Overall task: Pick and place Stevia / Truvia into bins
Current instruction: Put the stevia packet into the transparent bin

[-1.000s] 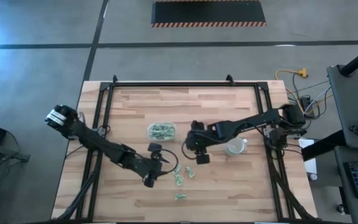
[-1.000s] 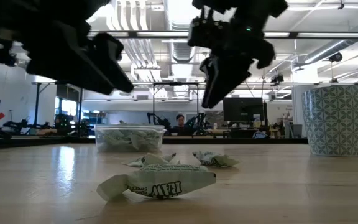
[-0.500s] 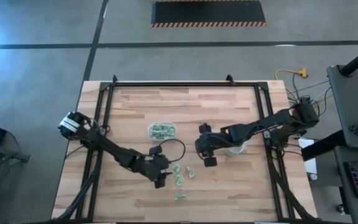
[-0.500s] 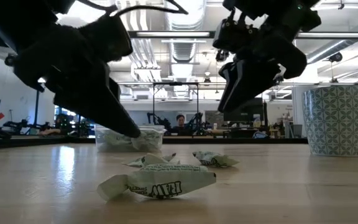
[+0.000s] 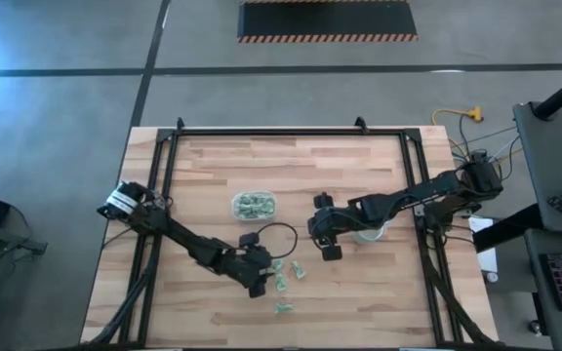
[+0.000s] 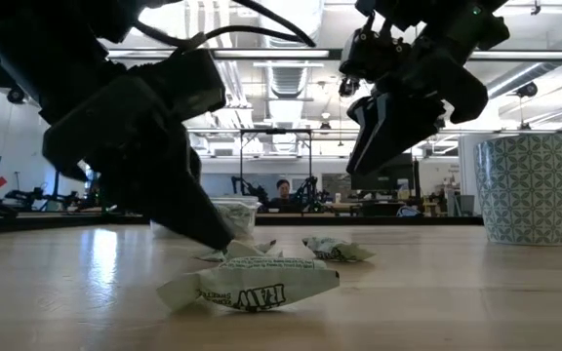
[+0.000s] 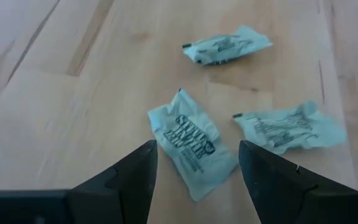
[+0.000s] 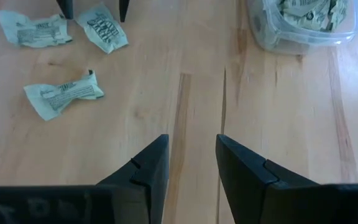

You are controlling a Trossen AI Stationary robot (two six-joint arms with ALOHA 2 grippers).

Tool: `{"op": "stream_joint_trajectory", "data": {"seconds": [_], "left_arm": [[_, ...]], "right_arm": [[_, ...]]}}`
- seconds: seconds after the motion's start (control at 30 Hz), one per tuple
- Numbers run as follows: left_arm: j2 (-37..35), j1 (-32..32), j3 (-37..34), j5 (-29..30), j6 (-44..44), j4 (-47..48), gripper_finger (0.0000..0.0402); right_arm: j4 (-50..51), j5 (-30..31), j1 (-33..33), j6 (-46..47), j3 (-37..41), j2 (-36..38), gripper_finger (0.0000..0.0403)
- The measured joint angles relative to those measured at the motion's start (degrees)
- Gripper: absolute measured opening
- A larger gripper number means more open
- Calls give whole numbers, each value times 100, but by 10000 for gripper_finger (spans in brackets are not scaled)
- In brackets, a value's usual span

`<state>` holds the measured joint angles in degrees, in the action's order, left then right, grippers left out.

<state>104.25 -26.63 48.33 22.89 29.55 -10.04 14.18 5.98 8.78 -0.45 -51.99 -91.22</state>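
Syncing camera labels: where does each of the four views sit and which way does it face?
High: overhead, straight down; both arms, tub.
Low: tabletop height, looking across to the room; both arms, cup.
Left wrist: past the open left tool, straddling a packet.
Right wrist: past the right tool at bare wood.
Shared: right wrist also sees that packet and tub.

Left arm has come down over the loose packets. Its tool was already just beside the packets, shifted only slightly sideways, and dropped from mid-height down to the worktop. Its fingers now stand apart on either side of one packet, not yet gripping.

Right tool backed off toward 3 o'clock, nearer the cup, and sits slightly lower in the low view. Its fingers have narrowed a little, nothing between them.
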Motion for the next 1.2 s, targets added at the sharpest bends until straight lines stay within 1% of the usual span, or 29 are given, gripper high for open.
{"op": "stream_joint_trajectory", "data": {"seconds": [0.13,0.23,0.33,0.6,0.63,0.7,0.83,0.93,1.0,1.1,1.2], "left_arm": [[-2,0,-6,-56,2,16,206],[-2,0,-10,-187,2,105,186],[-2,0,-10,-192,-1,210,146],[-73,-4,-10,-285,-228,353,14],[-101,-4,-11,-294,-274,425,8],[-158,-4,-13,-290,-293,572,7],[-449,-4,-21,-282,-297,1298,4],[-821,-1,-23,-45,-296,1976,2],[-1137,0,-23,257,-299,2461,1],[-1621,2,-23,839,-298,3141,1],[-2072,37,-40,1580,-296,3801,0]], "right_arm": [[-9,2,-4,-16,7,0,118],[-14,2,-4,-17,7,0,113],[-22,2,-4,-17,7,0,109],[-29,4,-4,-17,15,0,99],[-29,4,-4,-18,16,0,98],[-29,4,-4,-20,16,0,96],[-42,5,-4,-17,55,-1,96],[-45,7,-4,-20,80,-2,98],[-47,7,-4,-20,93,-2,98],[-153,9,-4,-66,119,-2,94],[-261,9,-4,-109,141,-2,90]]}}
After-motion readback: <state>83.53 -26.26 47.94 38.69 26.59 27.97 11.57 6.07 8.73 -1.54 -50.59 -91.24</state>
